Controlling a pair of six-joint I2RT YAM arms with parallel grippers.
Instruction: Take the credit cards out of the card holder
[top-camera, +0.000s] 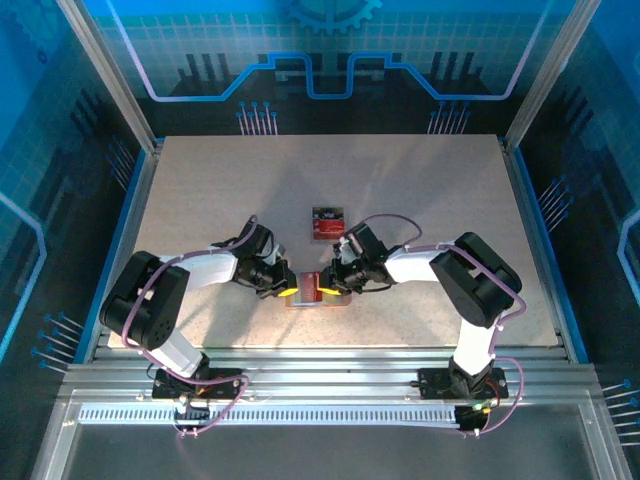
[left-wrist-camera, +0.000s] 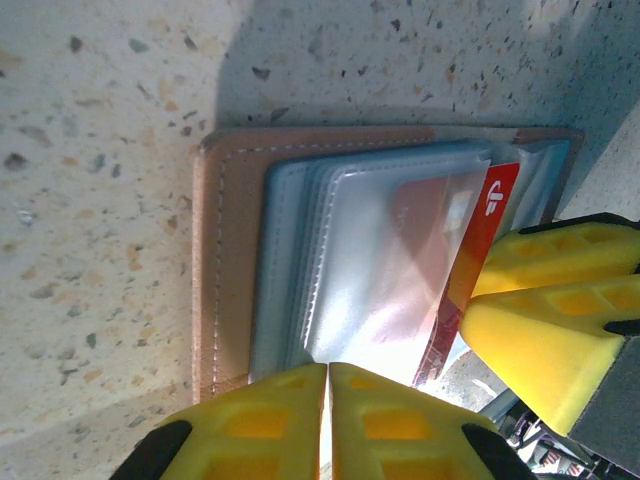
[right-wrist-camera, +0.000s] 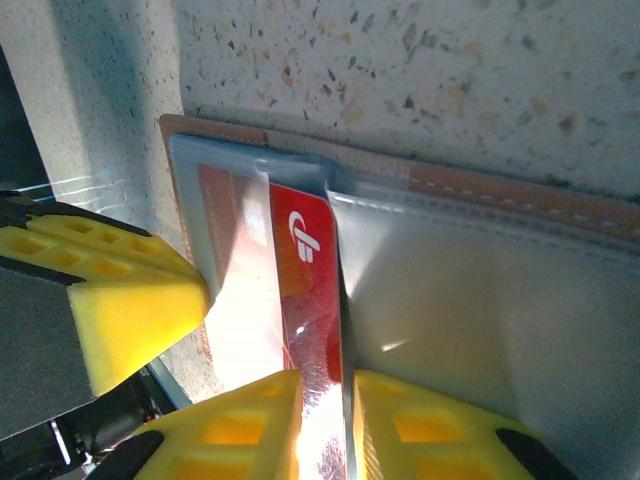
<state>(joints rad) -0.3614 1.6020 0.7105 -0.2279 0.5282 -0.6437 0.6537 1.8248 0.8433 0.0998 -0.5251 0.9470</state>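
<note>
The tan card holder (top-camera: 316, 299) lies open on the table between both grippers, its grey-blue and clear sleeves (left-wrist-camera: 370, 260) facing up. My left gripper (left-wrist-camera: 328, 368) is shut on the edge of a clear sleeve of the card holder (left-wrist-camera: 225, 250). A red credit card (right-wrist-camera: 305, 245) with a white logo sticks partway out of its sleeve, and my right gripper (right-wrist-camera: 325, 378) is closing on its near end. In the left wrist view the same red card (left-wrist-camera: 495, 200) pokes out at the right, beside the right gripper's fingers (left-wrist-camera: 550, 320). Another card, dark and red (top-camera: 326, 222), lies flat farther back.
The speckled table (top-camera: 200, 200) stretches wide to the left, right and back of the wallet. Blue walls and a metal frame (top-camera: 110, 70) close it in. The arm bases stand on the rail at the near edge (top-camera: 320, 385).
</note>
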